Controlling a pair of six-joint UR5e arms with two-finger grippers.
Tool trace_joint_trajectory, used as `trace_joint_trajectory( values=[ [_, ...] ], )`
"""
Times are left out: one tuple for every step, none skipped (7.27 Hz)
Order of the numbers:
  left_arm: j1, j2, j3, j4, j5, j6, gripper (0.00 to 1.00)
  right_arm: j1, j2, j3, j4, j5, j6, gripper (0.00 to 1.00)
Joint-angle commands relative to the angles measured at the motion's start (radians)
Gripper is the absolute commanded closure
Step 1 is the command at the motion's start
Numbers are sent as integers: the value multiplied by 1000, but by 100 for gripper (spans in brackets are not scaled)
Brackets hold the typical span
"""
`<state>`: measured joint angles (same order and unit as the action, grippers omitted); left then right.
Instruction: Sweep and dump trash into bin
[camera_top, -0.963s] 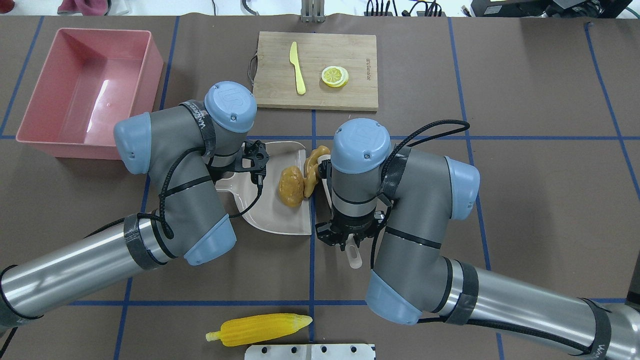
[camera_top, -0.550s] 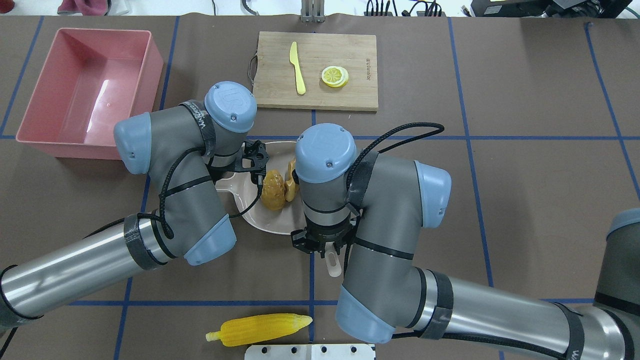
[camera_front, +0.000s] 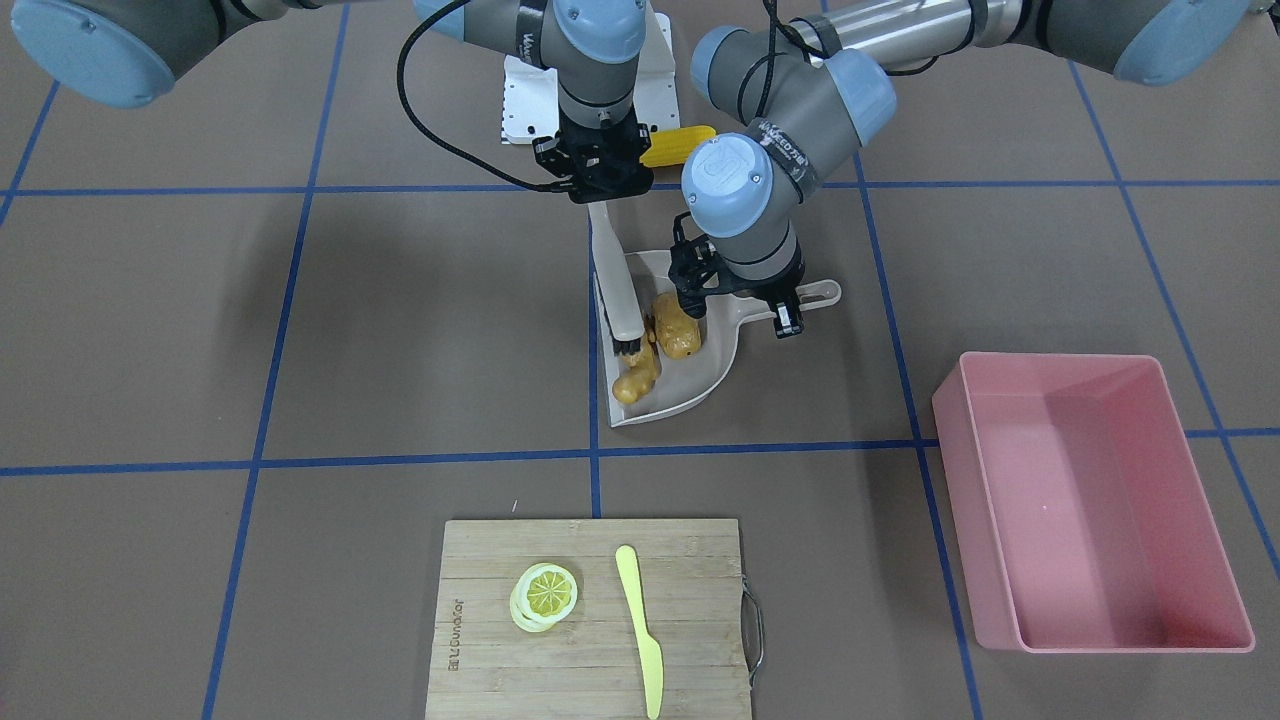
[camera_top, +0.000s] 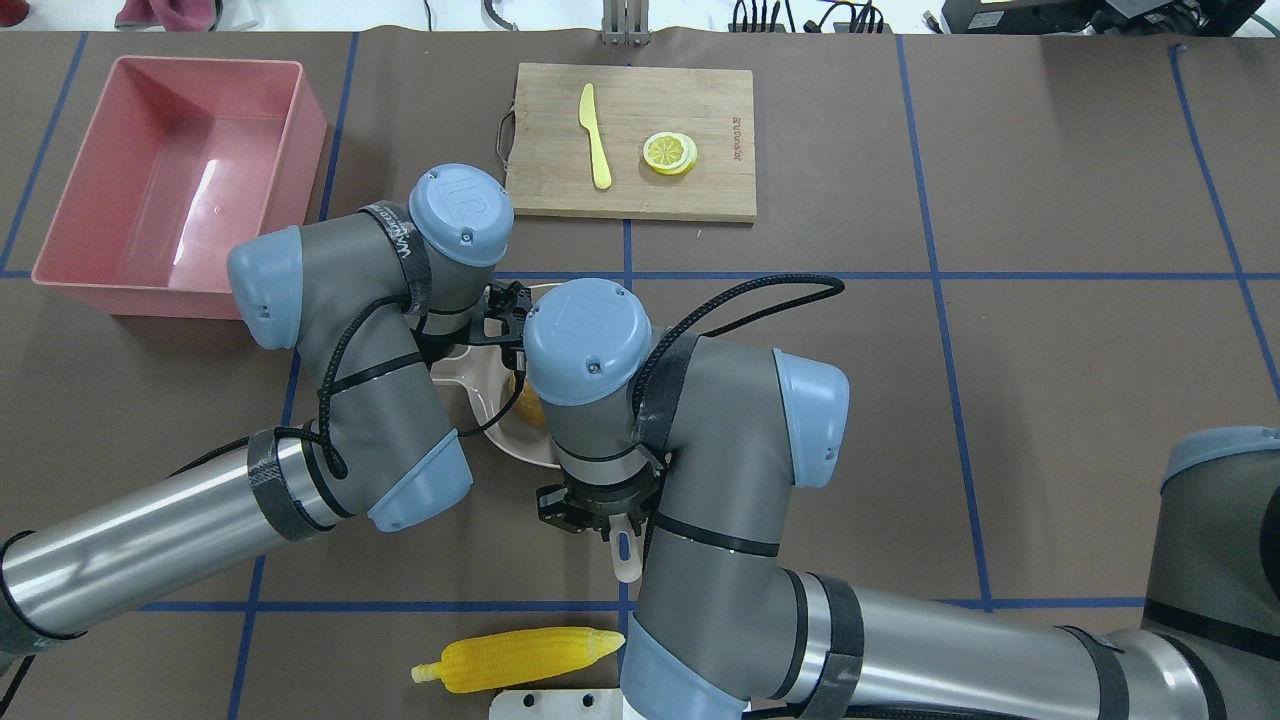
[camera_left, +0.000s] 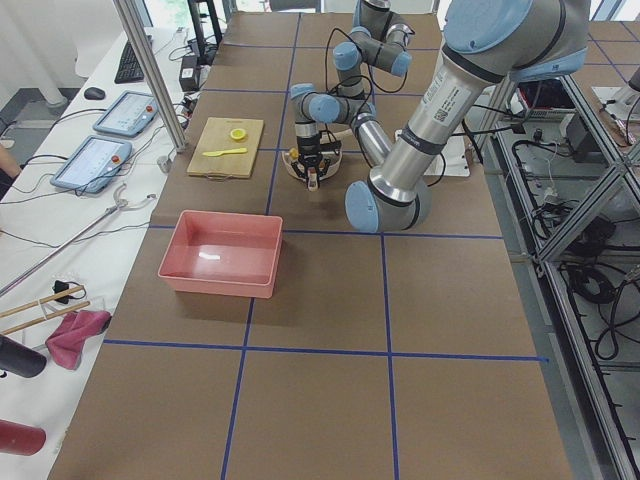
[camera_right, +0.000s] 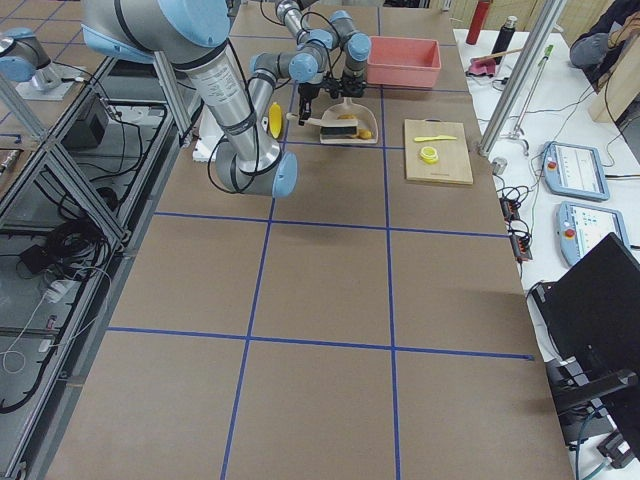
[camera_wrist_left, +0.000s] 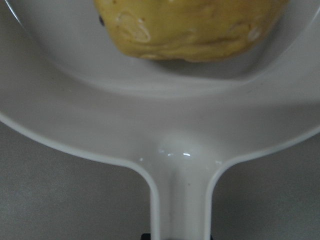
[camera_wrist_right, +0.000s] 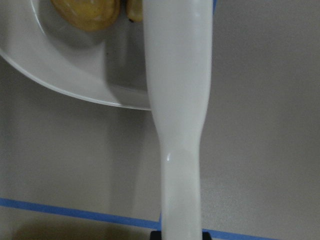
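Note:
The beige dustpan (camera_front: 700, 385) lies on the table with the brown potato (camera_front: 678, 328) and the knobbly ginger root (camera_front: 637, 380) inside it. My left gripper (camera_front: 772, 300) is shut on the dustpan's handle (camera_wrist_left: 180, 200). My right gripper (camera_front: 603, 182) is shut on a white brush (camera_front: 612, 275), whose bristles touch the ginger inside the pan. In the overhead view the right arm hides most of the pan (camera_top: 480, 395). The yellow corn cob (camera_top: 520, 658) lies apart, near the robot's base. The pink bin (camera_top: 180, 170) stands empty at the far left.
A wooden cutting board (camera_top: 630, 140) with a pale yellow knife (camera_top: 595, 135) and a lemon slice (camera_top: 669, 153) lies beyond the dustpan. A white mounting plate (camera_top: 560, 703) sits at the near edge beside the corn.
My right arm has swept the brush to the left, pushing the ginger and the potato deeper into the dustpan. The left arm and the dustpan have stayed put.

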<state>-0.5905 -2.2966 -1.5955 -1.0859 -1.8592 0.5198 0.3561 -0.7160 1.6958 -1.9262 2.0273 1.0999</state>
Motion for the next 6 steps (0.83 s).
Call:
trace_joint_trajectory(
  values=[
    [1, 3, -3, -2, 0, -1, 100, -26, 47, -71, 7, -16, 14, 100],
    [3, 6, -6, -28, 0, 0, 100, -26, 91, -123, 10, -16, 14, 100],
    [2, 11, -15, -34, -2, 0, 100, -8, 89, -111, 7, -9, 11, 100],
    [3, 25, -32, -34, -2, 2, 100, 27, 64, -69, 0, -1, 9, 100],
    [3, 28, -37, -32, 0, 0, 100, 59, -6, 14, 0, 13, 3, 100],
    [2, 29, -40, -32, -2, 0, 100, 104, -87, 109, -16, 34, -8, 100]
  ],
)
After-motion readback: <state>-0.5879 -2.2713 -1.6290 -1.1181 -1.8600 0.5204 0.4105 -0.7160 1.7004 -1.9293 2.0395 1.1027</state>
